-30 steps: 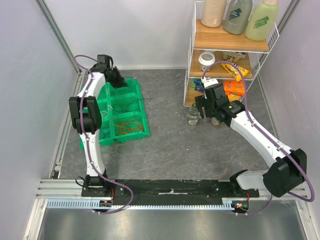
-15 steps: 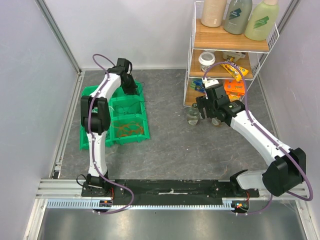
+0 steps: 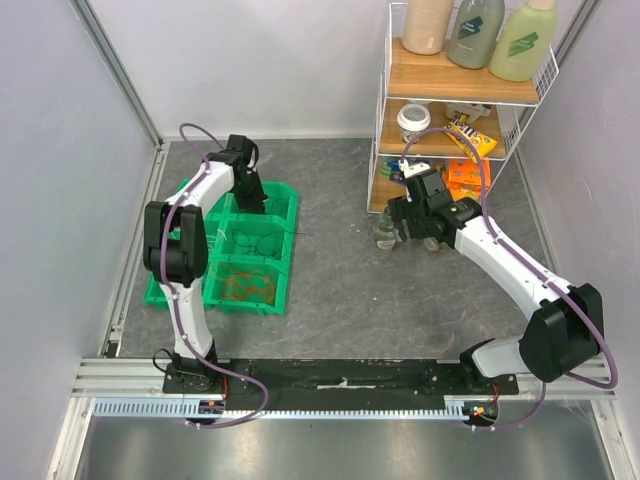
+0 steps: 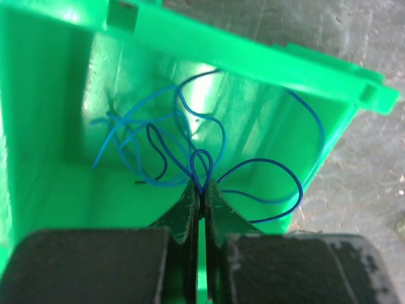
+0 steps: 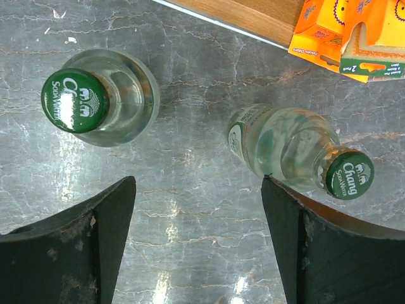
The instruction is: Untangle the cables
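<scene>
My left gripper [image 4: 202, 190] is shut on thin blue cables [image 4: 190, 145] that loop inside a compartment of the green bin [image 4: 50, 126]. In the top view the left gripper [image 3: 252, 196] reaches into the far compartment of the green bin [image 3: 285, 268]. A nearer compartment holds orange cables [image 3: 245, 285]; the middle one holds thin wires [image 3: 250, 240] whose colour I cannot tell. My right gripper [image 5: 197, 209] is open and empty above the grey floor, between two glass bottles. It shows in the top view [image 3: 405, 222] by the shelf.
Two clear bottles with green caps, one upright [image 5: 95, 98], one seen at a slant [image 5: 297, 149], stand under my right gripper. A wire shelf rack [image 3: 455, 90] with bottles, a cup and orange sponge packs stands at the back right. Walls close in the left side.
The green bin has shifted and turned on the floor, dragged by my left arm, which swung right, then back a little. The right gripper barely moved.
</scene>
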You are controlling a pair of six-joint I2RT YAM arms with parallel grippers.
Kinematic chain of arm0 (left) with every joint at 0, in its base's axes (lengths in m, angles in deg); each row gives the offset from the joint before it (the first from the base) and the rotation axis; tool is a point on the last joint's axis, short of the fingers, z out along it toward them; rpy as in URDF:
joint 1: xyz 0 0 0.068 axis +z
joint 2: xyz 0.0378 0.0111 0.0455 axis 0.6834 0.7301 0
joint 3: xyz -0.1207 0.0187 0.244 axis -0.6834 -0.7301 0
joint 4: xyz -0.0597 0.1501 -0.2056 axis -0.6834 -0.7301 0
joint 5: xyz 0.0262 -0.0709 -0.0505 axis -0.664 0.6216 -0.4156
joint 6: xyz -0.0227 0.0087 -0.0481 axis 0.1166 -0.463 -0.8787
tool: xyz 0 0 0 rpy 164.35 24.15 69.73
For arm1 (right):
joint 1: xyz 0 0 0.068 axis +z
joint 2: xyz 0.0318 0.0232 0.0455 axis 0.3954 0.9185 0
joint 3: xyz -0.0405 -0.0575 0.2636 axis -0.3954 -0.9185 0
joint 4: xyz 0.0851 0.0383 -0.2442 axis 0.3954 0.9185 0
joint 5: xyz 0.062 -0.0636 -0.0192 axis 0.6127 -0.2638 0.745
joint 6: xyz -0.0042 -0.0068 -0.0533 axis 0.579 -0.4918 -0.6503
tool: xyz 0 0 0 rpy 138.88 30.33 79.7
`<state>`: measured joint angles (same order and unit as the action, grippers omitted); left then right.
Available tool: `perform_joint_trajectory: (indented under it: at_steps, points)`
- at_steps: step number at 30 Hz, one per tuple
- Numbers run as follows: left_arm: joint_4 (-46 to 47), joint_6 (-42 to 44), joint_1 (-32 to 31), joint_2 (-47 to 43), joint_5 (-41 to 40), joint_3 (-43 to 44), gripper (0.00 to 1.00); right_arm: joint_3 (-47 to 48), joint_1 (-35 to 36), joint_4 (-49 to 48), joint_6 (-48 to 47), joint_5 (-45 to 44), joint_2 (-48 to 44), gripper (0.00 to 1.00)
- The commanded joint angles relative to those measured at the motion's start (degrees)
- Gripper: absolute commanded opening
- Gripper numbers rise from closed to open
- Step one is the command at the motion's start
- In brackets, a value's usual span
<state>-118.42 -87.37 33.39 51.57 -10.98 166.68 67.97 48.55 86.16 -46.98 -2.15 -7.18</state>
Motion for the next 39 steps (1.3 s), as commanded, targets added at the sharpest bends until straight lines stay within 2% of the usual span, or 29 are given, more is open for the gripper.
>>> perform_joint_trajectory:
  at_steps: [1,10,16,22,39]
  points:
    - [0.92,2.42,-0.13,-7.74,2.69,-2.49,0.02,-0.32,-0.12,0.06,1.42,0.96,-1.28,0.88]
    - [1.71,-0.30,1.62,-11.88,9.45,2.25,0.02,-0.94,-0.21,-0.82,0.89,1.50,-2.25,0.88]
    - [7.24,-2.77,7.25,-16.45,17.97,-0.74,0.02,-1.64,-0.21,-1.69,1.16,1.14,-3.65,0.88]
    - [11.28,-4.35,11.45,-20.31,23.16,-3.81,0.02,-3.14,-0.12,-2.49,-0.34,1.40,-4.53,0.88]
    - [13.04,-3.03,24.30,-26.65,30.11,-8.38,0.02,-3.49,-0.12,-3.45,-1.92,1.31,-4.80,0.89]
